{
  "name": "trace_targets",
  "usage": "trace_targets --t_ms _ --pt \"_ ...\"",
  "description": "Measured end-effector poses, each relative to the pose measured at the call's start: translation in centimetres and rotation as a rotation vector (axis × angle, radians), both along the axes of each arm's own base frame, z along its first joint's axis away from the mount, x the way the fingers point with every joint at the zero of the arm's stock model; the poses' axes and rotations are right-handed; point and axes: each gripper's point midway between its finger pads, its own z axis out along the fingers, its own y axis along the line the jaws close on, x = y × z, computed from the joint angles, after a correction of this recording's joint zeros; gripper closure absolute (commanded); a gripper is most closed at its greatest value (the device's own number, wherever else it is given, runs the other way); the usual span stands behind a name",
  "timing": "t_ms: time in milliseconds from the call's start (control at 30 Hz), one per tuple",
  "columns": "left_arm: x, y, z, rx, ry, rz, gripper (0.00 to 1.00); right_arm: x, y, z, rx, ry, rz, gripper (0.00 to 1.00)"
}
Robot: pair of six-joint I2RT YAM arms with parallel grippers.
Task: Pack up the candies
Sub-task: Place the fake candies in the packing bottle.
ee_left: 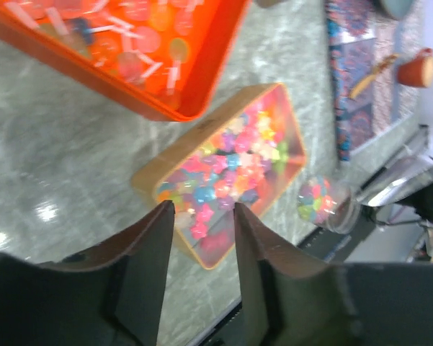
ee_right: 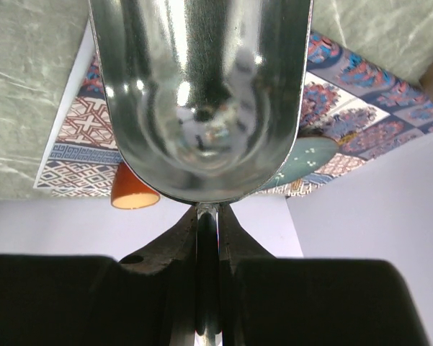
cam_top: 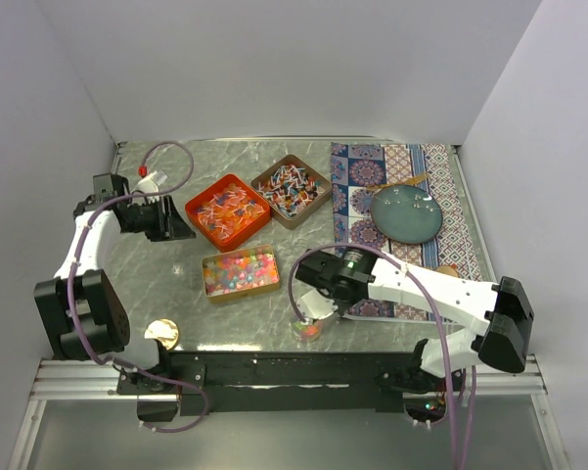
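Three trays of candies (cam_top: 237, 211) stand on the grey marbled table (cam_top: 157, 279): a red tray (cam_top: 198, 227), a brown tray (cam_top: 311, 206) just beside it, and a smaller tray (cam_top: 243, 293) with bead-like pieces nearer the arms. The left gripper (cam_top: 181, 220) is just beside the red tray. The right gripper (cam_top: 318, 292) has a silvery scoop (cam_top: 311, 311) at its tip, near the patterned mat (cam_top: 367, 166) that bears a teal plate (cam_top: 408, 212).

3 trays w/ candies (cam_top: 240, 269) mid-table (cam_top: 157, 274): left tray (cam_top: 227, 211) & right tray (cam_top: 292, 190) side by side at far, third tray (cam_top: 241, 271) just near of them; mat (cam_top: 357, 162) on right w/ plate (cam_top: 407, 215) on far part, cup (cam_top: 448, 271) at right edge; jar (ee_left: 324, 203) w/ scoop (ee_right: 202, 94) just beside it, by near edge, right of third tray.
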Motion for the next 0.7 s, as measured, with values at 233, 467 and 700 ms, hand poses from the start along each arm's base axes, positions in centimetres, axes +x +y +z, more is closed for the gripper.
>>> trace_targets --t_ms 233,467,700 --pt "-1.6 -3.1 4.0 -0.101 -0.118 -0.077 0.36 2.2 2.4 3.7 0.199 0.003 -0.156 1.00" --pt "-3.9 -8.8 7.7 -0.225 -0.162 -0.186 0.33 6.8 8.3 5.0 0.454 0.024 -0.364 1.00" --pt "-4.2 -11.1 6.7 -0.312 -0.034 -0.185 0.37 9.6 14.4 6.3 0.589 0.066 -0.376 1.00"
